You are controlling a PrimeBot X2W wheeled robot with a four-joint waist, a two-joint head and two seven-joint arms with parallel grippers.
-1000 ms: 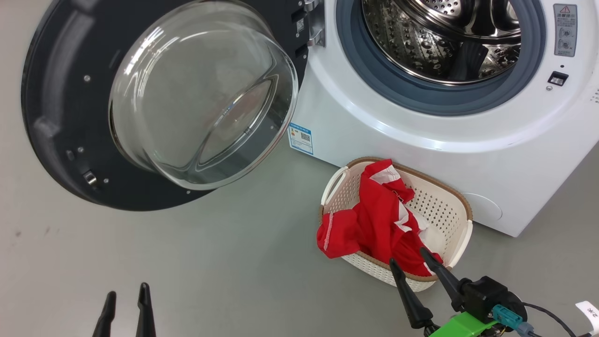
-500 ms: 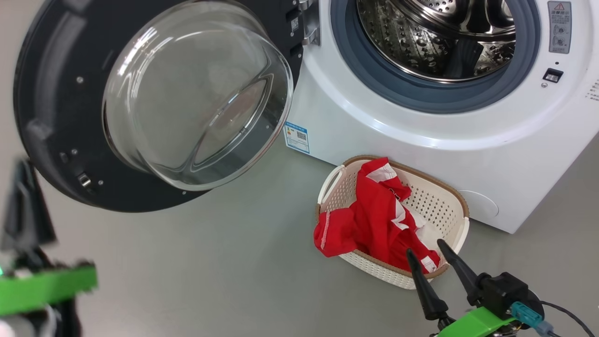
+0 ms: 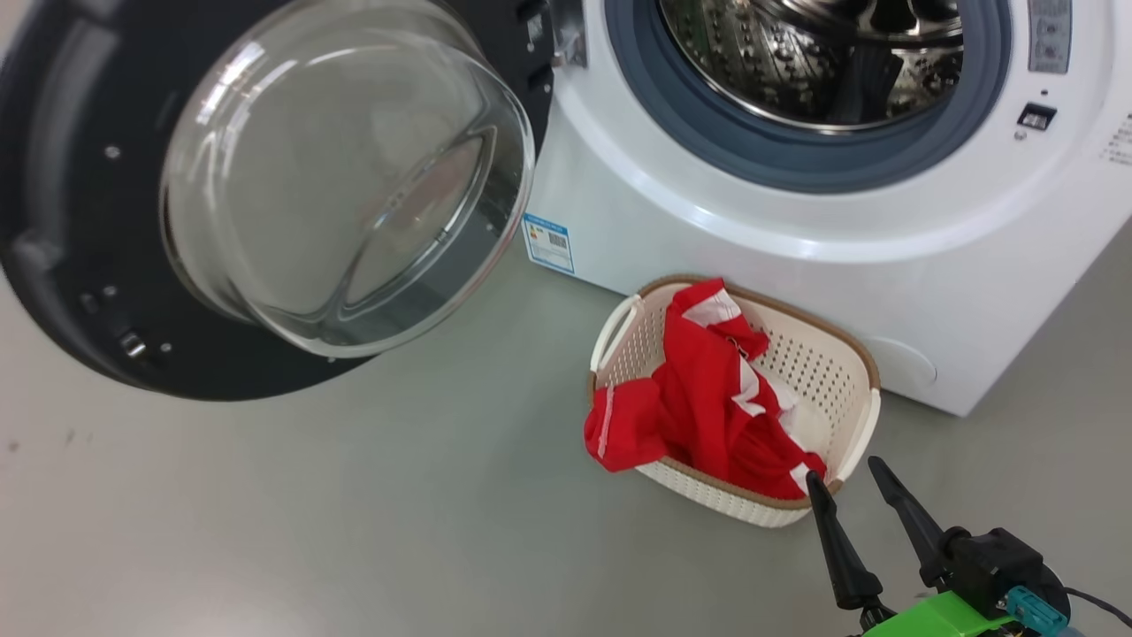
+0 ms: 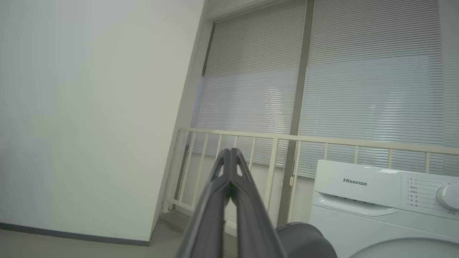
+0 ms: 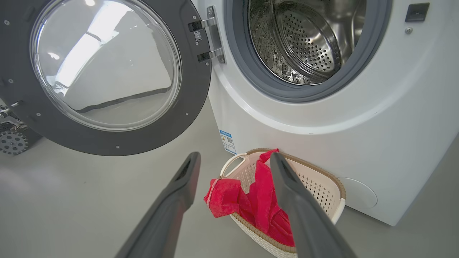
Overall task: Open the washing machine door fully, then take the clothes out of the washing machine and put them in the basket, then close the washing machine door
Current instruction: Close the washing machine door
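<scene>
Currently: clothes [image 3: 707, 407] in basket [image 3: 707, 500], drum [image 3: 796, 62] looks empty; door [image 3: 53, 177] open, closing remains. R hand [image 3: 844, 470] spread, L hand [image 4: 230, 152] closed, both empty.

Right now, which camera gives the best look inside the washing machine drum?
The right wrist view: it looks deep into the drum, down to its perforated back wall. The head view crops the drum's top. The left wrist view faces the machine's control panel instead.

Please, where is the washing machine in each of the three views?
Head view: washing machine, upper right.
Left wrist view: lower right, with its control panel.
Right wrist view: upper right.
Shared landmark, head and right wrist views: blue sticker.
</scene>
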